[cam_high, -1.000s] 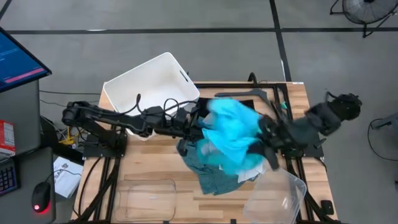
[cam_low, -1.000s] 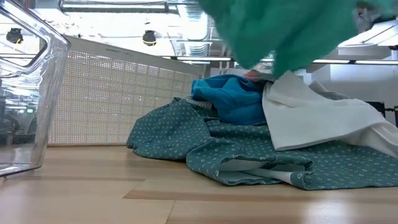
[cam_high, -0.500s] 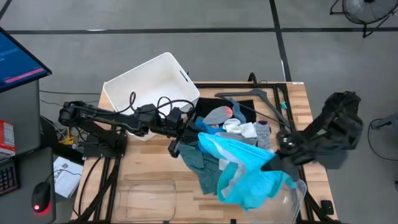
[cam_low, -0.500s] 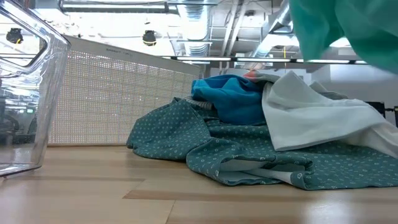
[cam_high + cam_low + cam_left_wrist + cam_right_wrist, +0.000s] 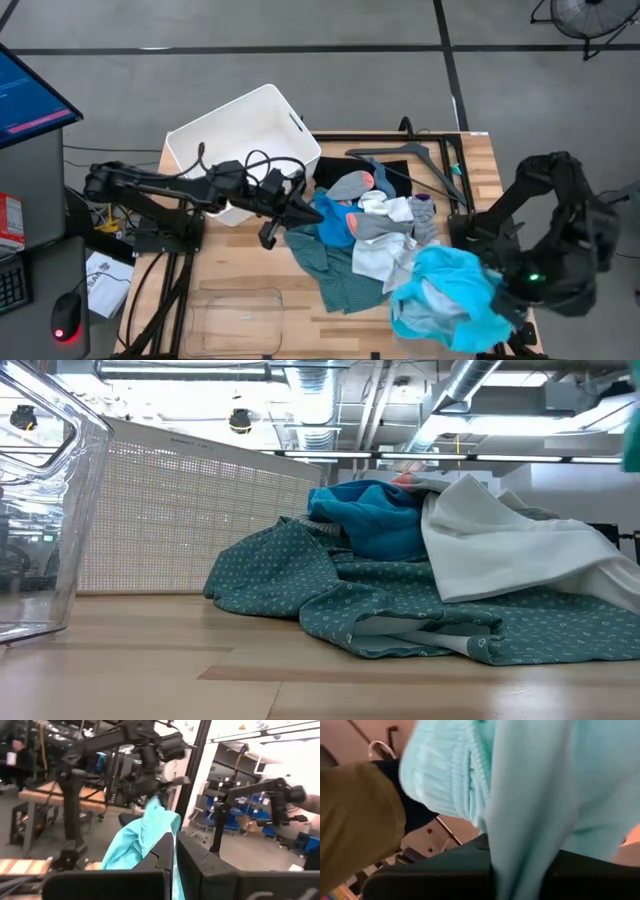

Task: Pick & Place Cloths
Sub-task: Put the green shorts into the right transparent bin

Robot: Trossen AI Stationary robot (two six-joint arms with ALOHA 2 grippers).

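The right gripper (image 5: 520,865), jaws clamped on the turquoise cloth (image 5: 452,298) above the table's front right corner, should carry it fully clear before releasing, I think, while the left gripper (image 5: 175,855), jaws closed and empty, waits beside the cloth pile (image 5: 365,235)

A pale turquoise knitted cloth (image 5: 530,785) hung down between the dark fingers (image 5: 440,867), beside an olive sleeve (image 5: 355,820).

Both arms (image 5: 160,185) matte black; looped black cables; green LED on right arm (image 5: 540,240).
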